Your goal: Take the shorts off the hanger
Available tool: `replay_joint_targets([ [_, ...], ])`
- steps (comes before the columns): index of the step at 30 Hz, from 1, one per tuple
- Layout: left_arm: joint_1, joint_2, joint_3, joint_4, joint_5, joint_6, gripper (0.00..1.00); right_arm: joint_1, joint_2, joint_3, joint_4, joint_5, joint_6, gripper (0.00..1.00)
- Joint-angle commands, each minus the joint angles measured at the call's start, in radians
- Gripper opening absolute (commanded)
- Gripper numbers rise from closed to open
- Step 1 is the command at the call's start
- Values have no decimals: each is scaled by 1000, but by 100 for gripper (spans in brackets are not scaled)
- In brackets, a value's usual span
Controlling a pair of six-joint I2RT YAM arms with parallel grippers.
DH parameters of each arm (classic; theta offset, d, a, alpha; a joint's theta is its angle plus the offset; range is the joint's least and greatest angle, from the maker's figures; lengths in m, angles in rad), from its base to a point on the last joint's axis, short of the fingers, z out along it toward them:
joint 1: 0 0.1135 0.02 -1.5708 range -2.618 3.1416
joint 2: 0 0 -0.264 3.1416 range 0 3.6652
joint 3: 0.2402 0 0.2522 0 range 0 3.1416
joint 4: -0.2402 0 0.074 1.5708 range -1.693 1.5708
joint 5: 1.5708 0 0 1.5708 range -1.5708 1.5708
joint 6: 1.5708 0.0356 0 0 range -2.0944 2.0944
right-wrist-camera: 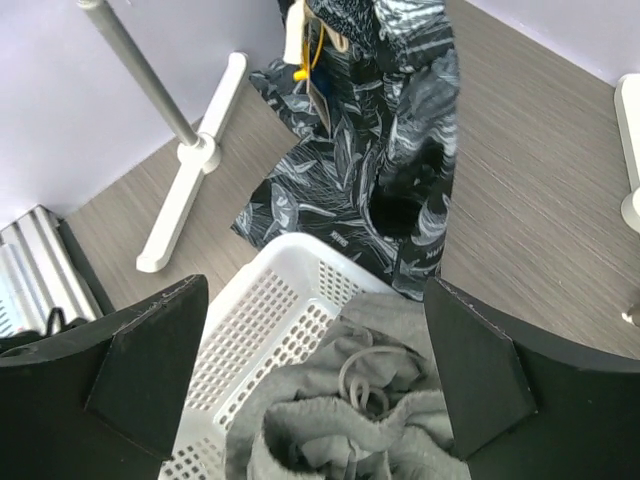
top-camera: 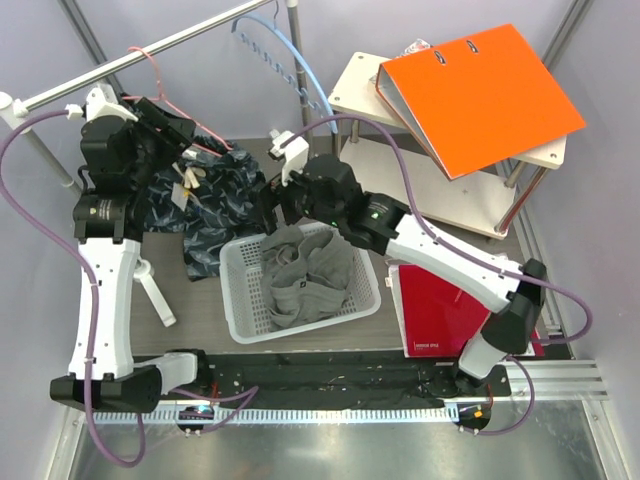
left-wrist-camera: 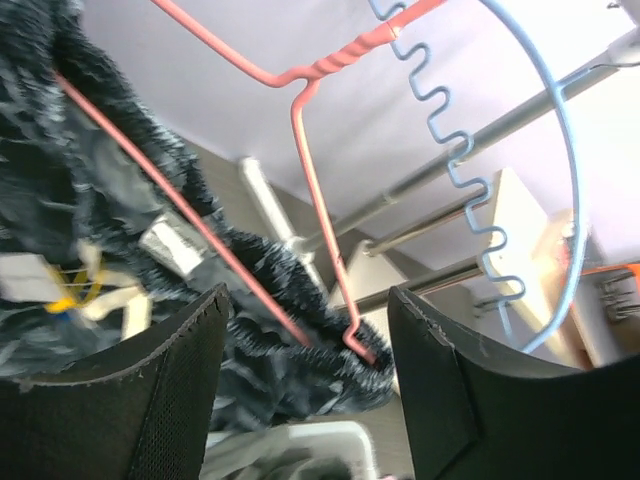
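Observation:
Dark leaf-patterned shorts (top-camera: 215, 200) hang from a pink wire hanger (top-camera: 160, 85) on the metal rail (top-camera: 130, 60). In the left wrist view the shorts (left-wrist-camera: 100, 230) drape over the hanger's lower bar (left-wrist-camera: 310, 170). My left gripper (left-wrist-camera: 308, 292) is open, its fingers either side of the hanger's lower corner and gripping nothing; in the top view it sits high beside the hanger (top-camera: 185, 140). My right gripper (right-wrist-camera: 315, 283) is open and empty above the basket, just short of the shorts' hem (right-wrist-camera: 390, 130); it also shows in the top view (top-camera: 272, 195).
A white plastic basket (top-camera: 240, 300) holds grey clothing (top-camera: 310, 275) under my right gripper. A blue hanger (top-camera: 300, 65) hangs to the right of the pink one. An orange binder (top-camera: 480, 90) lies on a white side table (top-camera: 545, 150). A red folder (top-camera: 440, 310) lies right of the basket. The rack's white foot (right-wrist-camera: 190, 190) stands to the left.

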Motion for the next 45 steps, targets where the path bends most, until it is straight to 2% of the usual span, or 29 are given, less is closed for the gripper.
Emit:
replay_joint_targets([
  [1, 51, -29, -109, 312, 165, -110, 64, 0, -111, -78, 76, -2, 31, 94],
  [9, 60, 36, -126, 365, 118, -156, 61, 0, -261, -226, 94, 30, 29, 94],
  [11, 59, 42, -137, 412, 125, -169, 56, 0, -280, -247, 91, 50, 16, 94],
  [15, 59, 65, -142, 429, 114, -178, 53, 2, -323, -263, 74, 71, 6, 94],
  [23, 59, 63, -235, 556, 117, -236, 33, 0, -370, -309, 79, 85, 0, 94],
  [26, 59, 62, -255, 599, 118, -233, 18, 0, -392, -322, 77, 87, -1, 94],
  [27, 59, 62, -261, 612, 128, -229, 6, 2, -395, -330, 79, 88, 0, 95],
  [29, 59, 48, -268, 661, 140, -229, 1, 0, -412, -338, 82, 91, -3, 95],
  [35, 59, 20, -275, 822, 175, -242, 1, 0, -415, -352, 89, 97, -8, 95],
  [39, 59, 27, -248, 863, 203, -241, 0, 0, -390, -353, 102, 88, -4, 95],
  [45, 57, -4, -287, 918, 272, -238, 0, 0, -370, -341, 109, 73, 5, 96],
])
